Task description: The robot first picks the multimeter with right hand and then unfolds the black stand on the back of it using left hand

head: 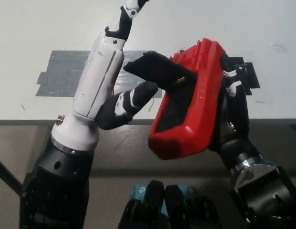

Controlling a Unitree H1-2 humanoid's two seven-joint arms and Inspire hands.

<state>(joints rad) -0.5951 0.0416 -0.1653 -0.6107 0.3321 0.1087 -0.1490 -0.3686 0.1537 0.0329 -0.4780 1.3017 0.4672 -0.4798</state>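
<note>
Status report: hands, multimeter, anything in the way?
Right hand shut on multimeter. Left hand open beside black stand, which juts out. Nothing blocking.

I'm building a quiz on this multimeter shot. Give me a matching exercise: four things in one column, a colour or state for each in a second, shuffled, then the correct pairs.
Things:
1. multimeter
2. stand
3. left hand
4. tape

Descriptions:
A. grey, stuck flat on the table
B. white, fingers apart, holding nothing
C. red, held in the right hand
D. black, swung out from the case

Pairs: 1-C, 2-D, 3-B, 4-A
</note>
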